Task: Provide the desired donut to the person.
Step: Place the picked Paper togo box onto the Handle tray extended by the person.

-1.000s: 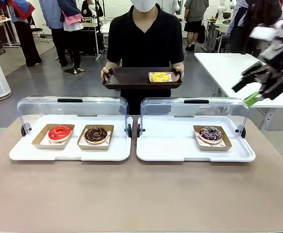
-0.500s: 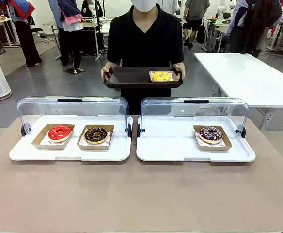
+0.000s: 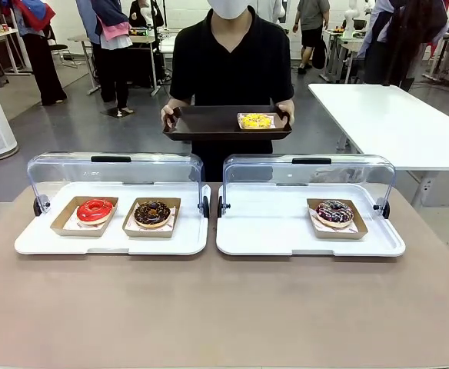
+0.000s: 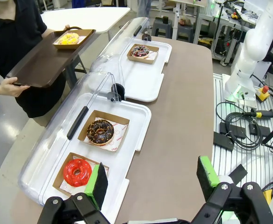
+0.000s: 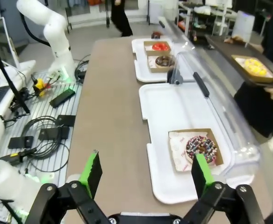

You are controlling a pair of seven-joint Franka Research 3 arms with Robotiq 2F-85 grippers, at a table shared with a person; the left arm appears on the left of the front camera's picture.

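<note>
Across the table the person (image 3: 231, 58) holds a dark brown tray (image 3: 205, 123) carrying a yellow donut (image 3: 256, 121) in a paper boat. A red donut (image 3: 94, 210) and a chocolate donut (image 3: 152, 213) lie on the left white tray (image 3: 109, 242). A dark sprinkled donut (image 3: 334, 212) lies on the right white tray (image 3: 271, 231). My left gripper (image 4: 152, 176) hangs open above the table's left end, near the red donut (image 4: 77, 171). My right gripper (image 5: 146, 171) hangs open above the right end, short of the sprinkled donut (image 5: 200, 148). Nothing is between either pair of fingers.
Both white trays have clear hinged lids (image 3: 113, 173) standing open toward the person. Cables and boxes lie on the slotted metal bench on my side of the table (image 4: 241, 135). A white table (image 3: 386, 123) stands at the back right, and people walk farther off.
The right arm, seen at the right edge of the front view one second ago, has pulled back out of that picture. The person and the donuts have stayed put.
</note>
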